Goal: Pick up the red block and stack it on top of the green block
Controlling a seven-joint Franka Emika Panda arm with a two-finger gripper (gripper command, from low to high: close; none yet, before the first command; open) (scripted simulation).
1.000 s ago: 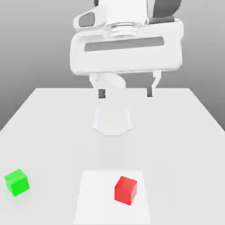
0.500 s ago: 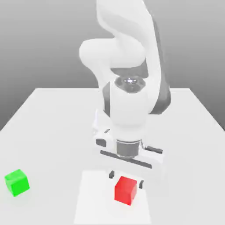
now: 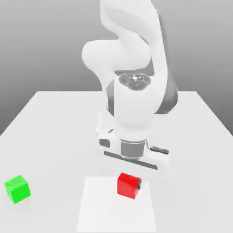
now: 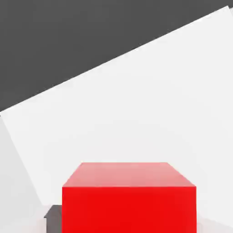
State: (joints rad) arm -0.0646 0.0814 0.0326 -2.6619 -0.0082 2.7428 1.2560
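exterior view — smooth red block [image 3: 128,185], green block [image 3: 17,189].

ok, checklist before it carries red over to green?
1. Jaws around the red block: ok, the gripper sits down over it, one dark finger at its side.
2. Grip firm: cannot tell, contact on the far side is hidden.
3. Red block square to the hand: ok, level and centred in the hand view.
4. Green block free on top: ok, nothing on it.
5. Path toward the exterior view's left: ok, bare table between the blocks.
6. Red block lifted: ok, it looks to be held a little above the white mat.
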